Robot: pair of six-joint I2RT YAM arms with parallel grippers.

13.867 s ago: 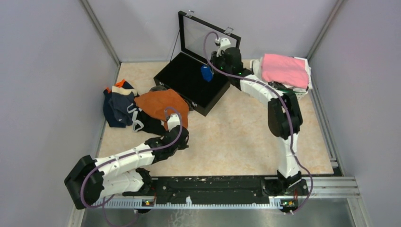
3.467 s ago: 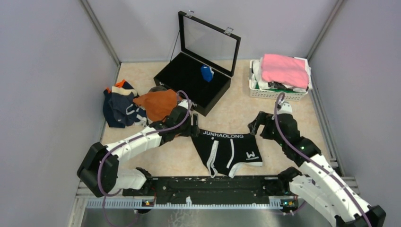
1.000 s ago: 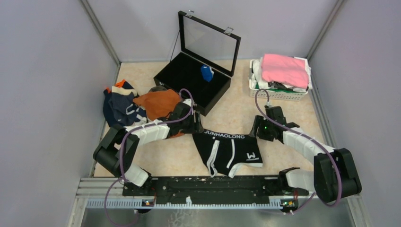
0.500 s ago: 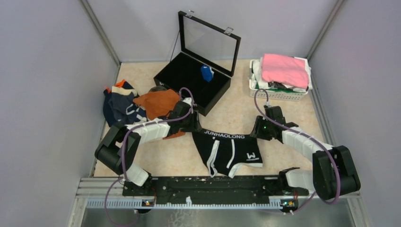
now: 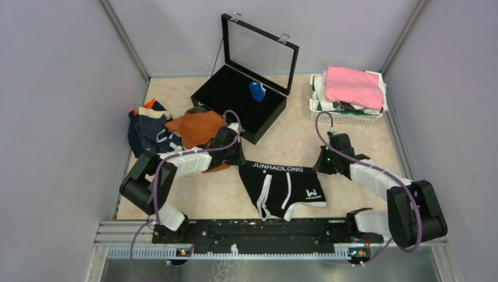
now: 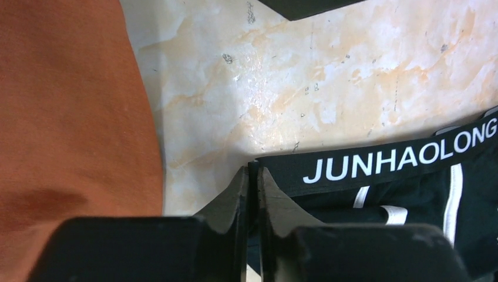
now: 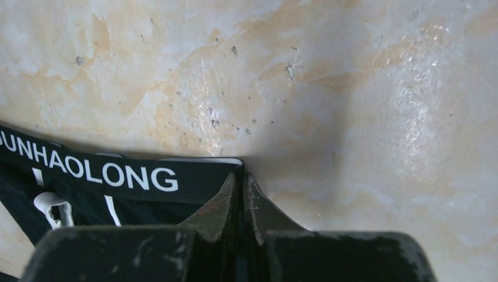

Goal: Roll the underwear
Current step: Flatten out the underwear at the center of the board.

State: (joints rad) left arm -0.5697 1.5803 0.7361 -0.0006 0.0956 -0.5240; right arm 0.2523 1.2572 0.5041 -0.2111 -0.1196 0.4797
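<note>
This is a robotics laboratory test cell, not a home. Plain lilac-grey wall panels (image 5: 59, 88) close the space on three sides, and aluminium profiles (image 5: 125, 44) join them at the corners. The floor of the cell is a table (image 5: 293, 144) with a marble-pattern surface. Along its near edge runs a black metal rail (image 5: 258, 230), where the left arm (image 5: 176, 164) and the right arm (image 5: 376, 176) are bolted, each with a purple cable (image 5: 318, 124) on it. The objects look like laid-out props: a black case with a glass lid (image 5: 226, 97), a white basket (image 5: 343, 117) of folded cloth, a heap of underwear (image 5: 154, 132), and black boxer briefs (image 5: 285, 187) spread flat.
</note>
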